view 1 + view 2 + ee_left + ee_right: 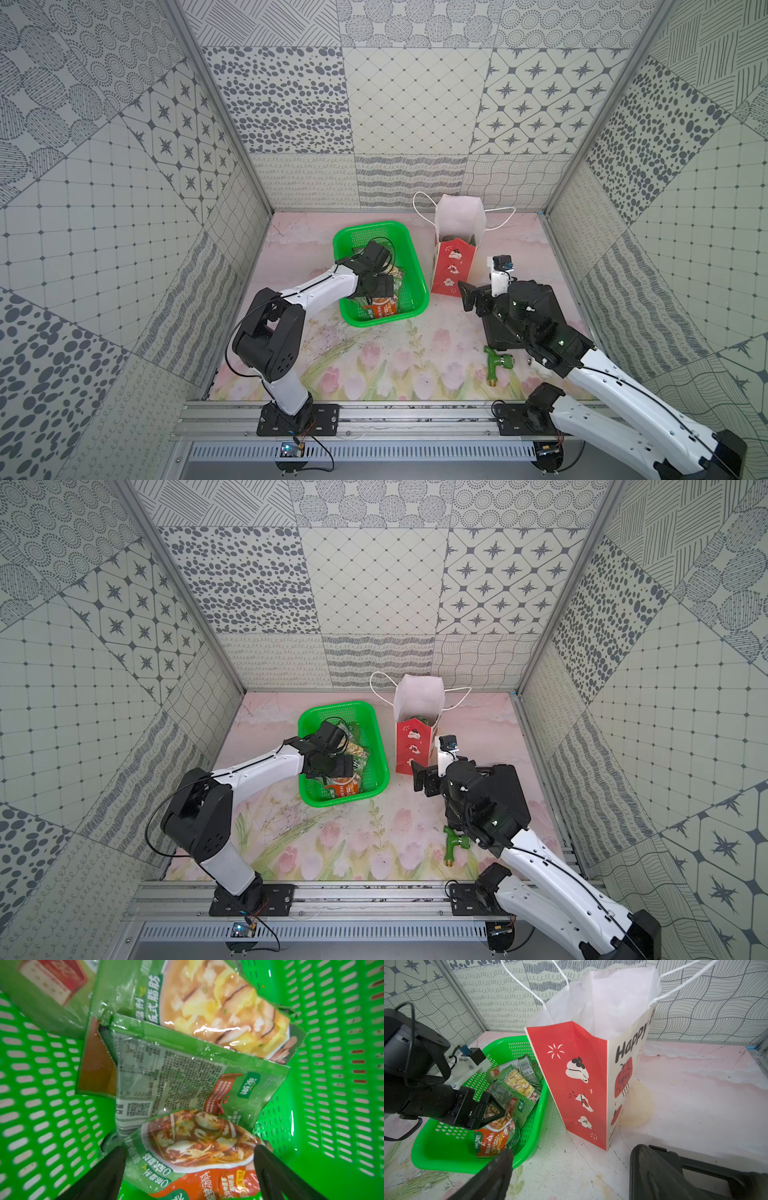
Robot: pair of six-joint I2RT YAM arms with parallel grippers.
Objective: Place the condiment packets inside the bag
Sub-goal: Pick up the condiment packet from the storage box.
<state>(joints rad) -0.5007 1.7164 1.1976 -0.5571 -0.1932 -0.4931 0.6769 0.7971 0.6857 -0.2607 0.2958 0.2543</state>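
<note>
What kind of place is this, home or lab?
Likely a lab data-collection cell: patterned panel walls on aluminium framing, left arm and right arm bolted to a front rail, printed floral table mat.

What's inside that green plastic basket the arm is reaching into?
Glossy green condiment packets lie overlapping in the green plastic mesh basket, an orange-panelled packet under the open left tool. Whatever lies under the pile is covered, so I cannot count them.
</note>
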